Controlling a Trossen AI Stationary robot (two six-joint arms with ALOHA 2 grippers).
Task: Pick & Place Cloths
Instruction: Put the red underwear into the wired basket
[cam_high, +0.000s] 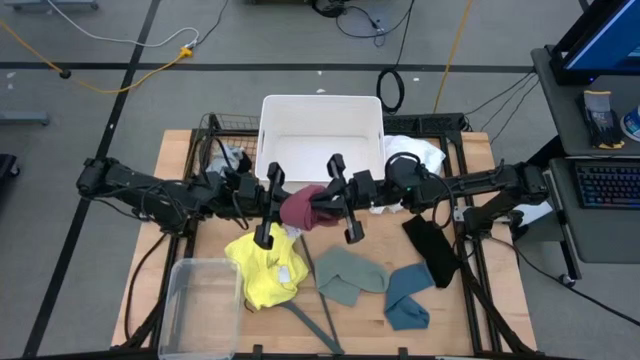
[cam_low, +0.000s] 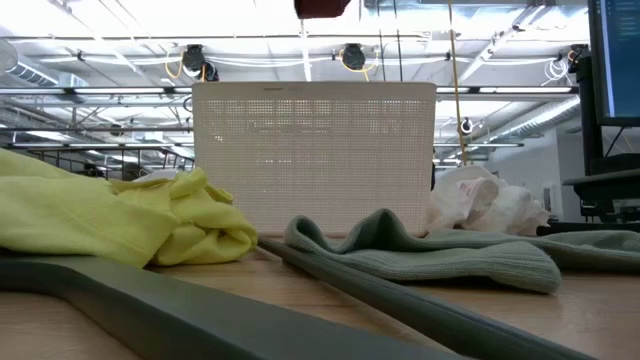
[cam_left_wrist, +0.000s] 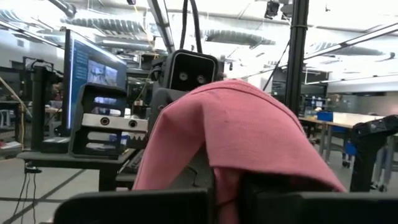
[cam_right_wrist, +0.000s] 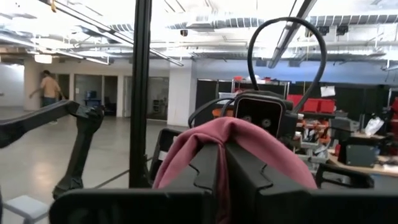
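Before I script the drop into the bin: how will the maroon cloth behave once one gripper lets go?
The maroon cloth drapes over the fingers in both wrist views, so it is probably floppy and light. Released by one side, it would likely swing limp from the other gripper.

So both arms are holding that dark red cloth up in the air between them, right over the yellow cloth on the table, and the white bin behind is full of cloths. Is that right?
Not quite: the white bin looks empty in the high view. The rest holds: the left gripper and right gripper hold the maroon cloth between them, raised, roughly above the yellow cloth.
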